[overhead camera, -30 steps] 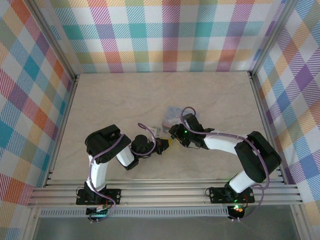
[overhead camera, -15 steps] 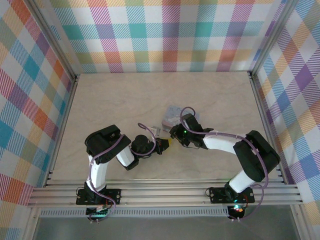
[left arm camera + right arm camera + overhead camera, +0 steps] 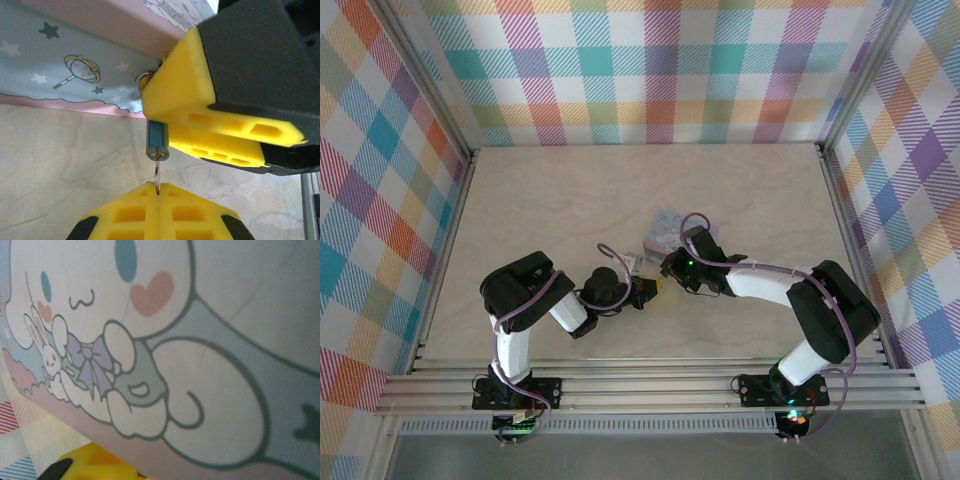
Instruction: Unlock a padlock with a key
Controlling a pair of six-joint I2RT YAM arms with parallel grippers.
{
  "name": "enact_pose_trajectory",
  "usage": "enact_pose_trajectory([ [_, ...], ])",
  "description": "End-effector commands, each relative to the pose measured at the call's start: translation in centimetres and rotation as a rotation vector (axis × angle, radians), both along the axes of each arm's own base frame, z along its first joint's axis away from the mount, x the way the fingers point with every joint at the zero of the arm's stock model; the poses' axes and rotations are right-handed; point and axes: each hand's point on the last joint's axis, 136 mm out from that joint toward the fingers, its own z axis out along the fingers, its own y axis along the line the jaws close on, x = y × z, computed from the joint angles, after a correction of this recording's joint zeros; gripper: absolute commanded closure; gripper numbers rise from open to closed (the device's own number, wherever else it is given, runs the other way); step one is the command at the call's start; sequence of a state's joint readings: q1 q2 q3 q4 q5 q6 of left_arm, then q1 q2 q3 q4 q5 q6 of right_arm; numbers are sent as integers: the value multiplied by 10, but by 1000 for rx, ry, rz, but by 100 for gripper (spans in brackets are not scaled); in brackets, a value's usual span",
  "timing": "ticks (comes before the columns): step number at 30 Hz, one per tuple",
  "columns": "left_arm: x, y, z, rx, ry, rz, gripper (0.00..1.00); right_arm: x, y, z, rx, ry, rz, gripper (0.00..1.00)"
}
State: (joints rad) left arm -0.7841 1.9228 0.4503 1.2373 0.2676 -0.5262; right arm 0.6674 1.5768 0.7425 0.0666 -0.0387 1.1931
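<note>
While left end effector stays clamped on the key, its elbow has swung left; right end effector grips the padlock.

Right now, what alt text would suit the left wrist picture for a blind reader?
The yellow left pincer at the bottom pinches a thin metal key, its tip meeting the small blue keyhole end of a plain teal-blue padlock. The yellow right pincer grips the padlock from the right, above a beige table.

Pale marble-patterned table, plaid walls
</note>
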Motion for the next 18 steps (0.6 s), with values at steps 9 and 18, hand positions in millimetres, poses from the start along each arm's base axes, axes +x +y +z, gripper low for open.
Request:
enact_pose_trajectory([
  [9,-10,-17,22,-60,-3,-94,100,-34,-12,-37,-54,176,7,55],
  [18,-5,-16,31,-58,-11,-95,100,-39,-13,-49,-70,209,25,81],
])
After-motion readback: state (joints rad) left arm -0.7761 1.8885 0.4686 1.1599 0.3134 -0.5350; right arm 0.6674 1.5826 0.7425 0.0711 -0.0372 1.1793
